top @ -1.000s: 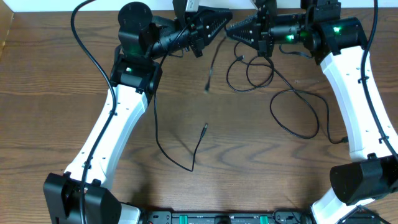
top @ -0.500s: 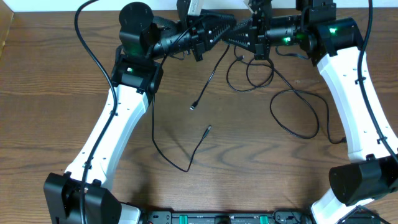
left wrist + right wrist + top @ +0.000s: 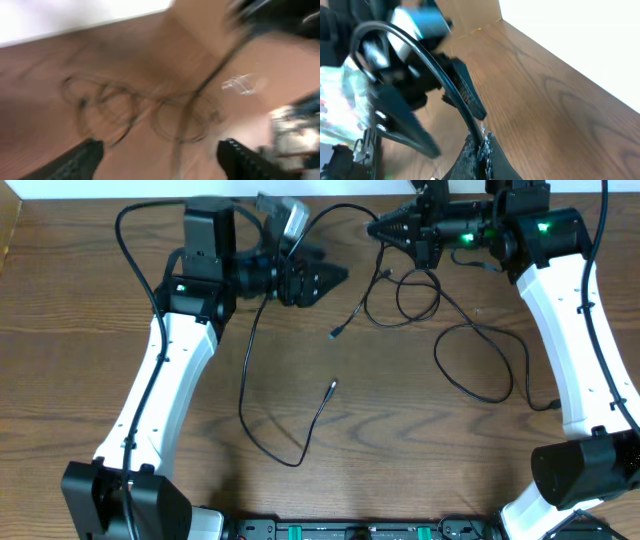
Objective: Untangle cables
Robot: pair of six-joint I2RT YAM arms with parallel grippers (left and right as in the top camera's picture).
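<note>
Brown wood-grain worktop (image 3: pixel 90 380); both arms reach in toward its far edge.

Right claw (image 3: pixel 376 225), at the far edge right of centre: clenched on a thin black cable (image 3: pixel 451 95). Right wrist view shows the cord running straight into the closed fingertips (image 3: pixel 470 160).

From there the cord arcs leftward over the left claw (image 3: pixel 335 278). It then appears to drop along the left arm's inner side and curl into a hook near the front edge, with its plug end (image 3: pixel 333 386) lying mid-worktop.

Left claw: released. Its fingers (image 3: pixel 85 157) stand wide apart in its own view, gripping nothing; that picture is badly blurred.

Other black cables (image 3: pixel 398 323) lie in overlapping loops just in front of the right claw, spreading toward the right edge. One loose end (image 3: pixel 337 333) lies nearer the middle, in front of the left claw. Whether the loops are knotted: cannot tell.
</note>
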